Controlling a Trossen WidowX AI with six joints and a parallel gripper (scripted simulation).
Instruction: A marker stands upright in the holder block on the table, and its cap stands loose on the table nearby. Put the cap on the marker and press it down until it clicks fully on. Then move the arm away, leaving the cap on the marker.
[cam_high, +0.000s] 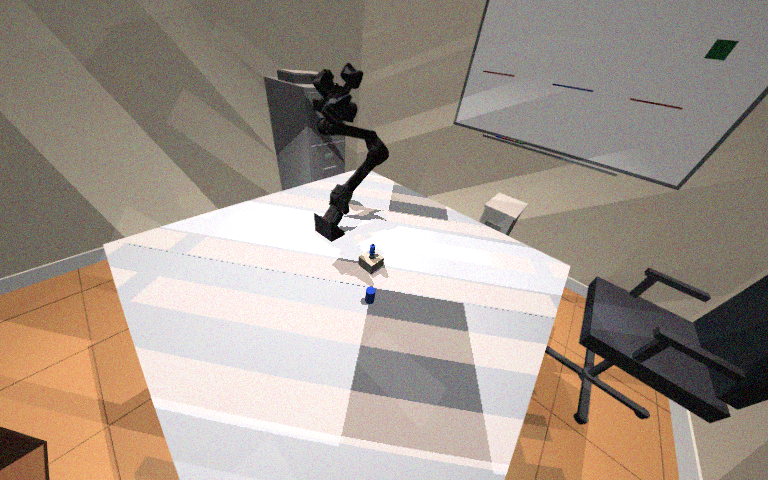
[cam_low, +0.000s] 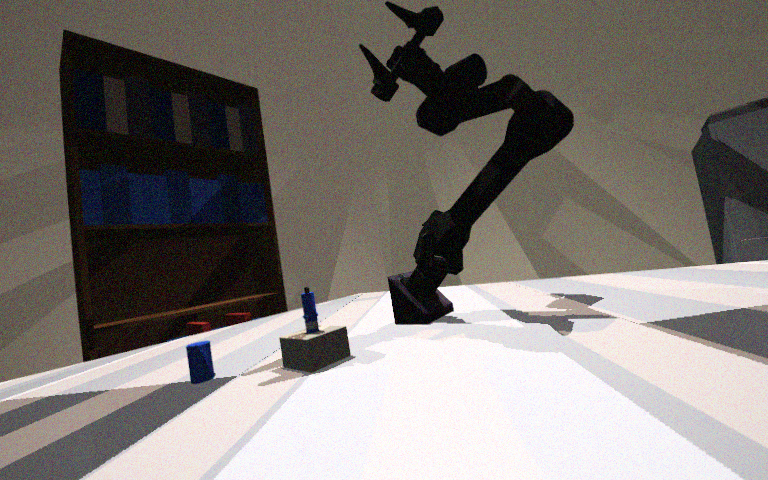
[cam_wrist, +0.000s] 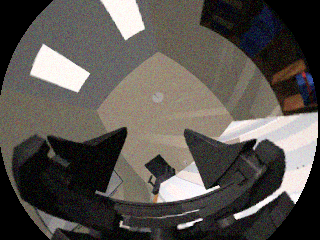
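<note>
The blue marker (cam_high: 372, 250) (cam_low: 308, 310) stands upright in the holder block (cam_high: 370, 263) (cam_low: 314, 352), its dark tip uncovered. The blue cap (cam_high: 369, 295) (cam_low: 200, 362) stands loose on the table a short way from the block, apart from it. My gripper (cam_high: 338, 76) (cam_low: 374, 24) (cam_wrist: 156, 131) is wide open with nothing between its fingers. It is raised high above the table, far from marker and cap, and points away from the table top. The wrist view shows neither marker, cap nor block.
The arm's base (cam_high: 328, 226) (cam_low: 420, 305) stands on the table (cam_high: 254, 339) (cam_low: 453, 407), beyond the block in the top view. A chair (cam_high: 651, 345) is beside the table. A bookshelf (cam_low: 175, 271) and a grey cabinet (cam_high: 291, 130) stand beyond the table.
</note>
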